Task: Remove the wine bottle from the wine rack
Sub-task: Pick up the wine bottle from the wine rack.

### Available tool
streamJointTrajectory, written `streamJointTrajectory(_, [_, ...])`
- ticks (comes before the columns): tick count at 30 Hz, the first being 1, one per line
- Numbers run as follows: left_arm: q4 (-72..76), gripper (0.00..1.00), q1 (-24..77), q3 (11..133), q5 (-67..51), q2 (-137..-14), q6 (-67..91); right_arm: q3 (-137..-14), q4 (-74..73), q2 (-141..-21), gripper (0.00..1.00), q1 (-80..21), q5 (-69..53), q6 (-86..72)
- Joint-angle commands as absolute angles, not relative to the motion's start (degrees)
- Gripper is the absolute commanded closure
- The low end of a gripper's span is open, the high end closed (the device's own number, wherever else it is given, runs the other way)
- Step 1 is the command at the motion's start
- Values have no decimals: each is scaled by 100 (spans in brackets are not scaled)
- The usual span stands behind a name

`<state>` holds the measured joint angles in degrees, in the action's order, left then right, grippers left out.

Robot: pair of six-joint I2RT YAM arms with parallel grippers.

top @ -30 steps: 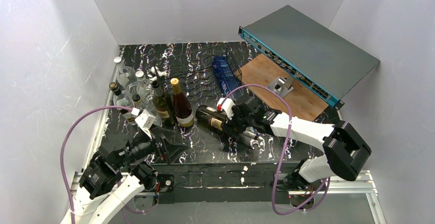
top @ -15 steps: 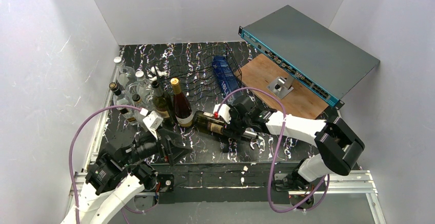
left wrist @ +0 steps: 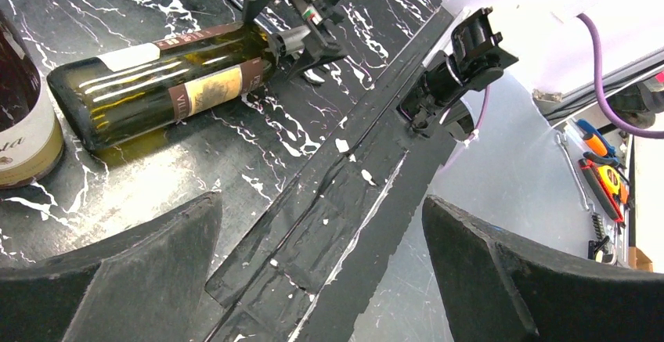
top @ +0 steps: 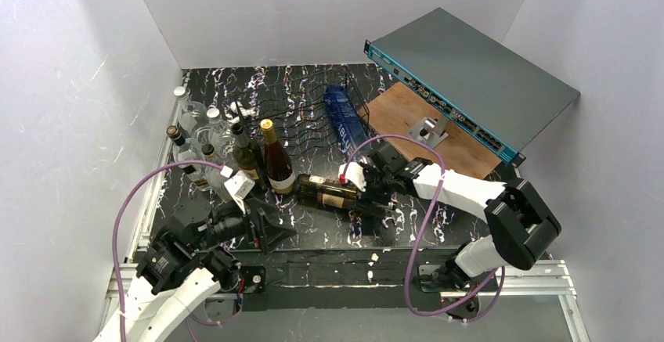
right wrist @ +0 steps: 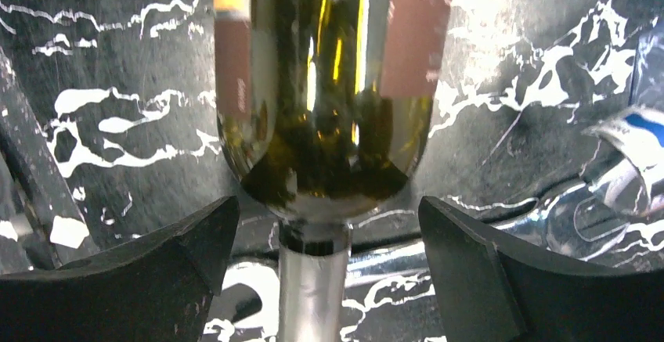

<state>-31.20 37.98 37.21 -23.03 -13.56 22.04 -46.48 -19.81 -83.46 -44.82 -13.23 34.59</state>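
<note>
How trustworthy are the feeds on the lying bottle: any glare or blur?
Right wrist: wine bottle very close, labels smeared, bright streaks on the glass. Left wrist: sharp, label lettering partly readable, white glare bands. Top external: even light, crisp, soft shadows.

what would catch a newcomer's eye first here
A green wine bottle lies on its side at the front of the black marbled table, the right claw open astride its neck. A cluster of upright bottles stands at the left, and a big grey box sits tilted at the right rear.
</note>
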Motion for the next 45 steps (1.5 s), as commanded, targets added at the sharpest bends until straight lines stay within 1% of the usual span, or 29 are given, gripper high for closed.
streamJointTrajectory(1, [-2953,2,3778,3588,-2474,-1375,2159,-4754,-2667,-8013,6,-4230,-1680,4017])
streamJointTrajectory(5, [-2856,2,3779,3554,-2524,-1421,2162,-4781,-3066,-7940,7,-3848,-1923,4441])
streamJointTrajectory(9, [-2743,2,3779,3489,-2593,-1505,2169,-4735,-3155,-7906,14,-3656,-1917,4614])
streamJointTrajectory(17, [-2532,2,3779,3349,-2722,-1542,2246,-4598,-3036,-7971,44,-3576,-1972,4878])
streamJointTrajectory(23, [-2522,2,3779,3331,-2767,-1576,2203,-4634,-3034,-7831,78,-3568,-1915,4956])
streamJointTrajectory(29, [-2516,2,3777,3367,-2807,-1681,2036,-4974,-3455,-7380,99,-3540,-1527,5151])
streamJointTrajectory(34, [-2460,2,3785,3472,-2883,-1912,1857,-5260,-3757,-6948,99,-3537,-1237,5481])
streamJointTrajectory(40, [-2191,2,3901,3608,-2934,-2296,1728,-5735,-4415,-6820,99,-3537,-1268,5832])
streamJointTrajectory(43, [-2121,2,4209,3733,-2654,-2578,1559,-5903,-4636,-6748,99,-3542,-1315,5963])
streamJointTrajectory(45, [-2109,2,4732,3876,-2264,-2810,1339,-6027,-4772,-6718,99,-3539,-1327,6005])
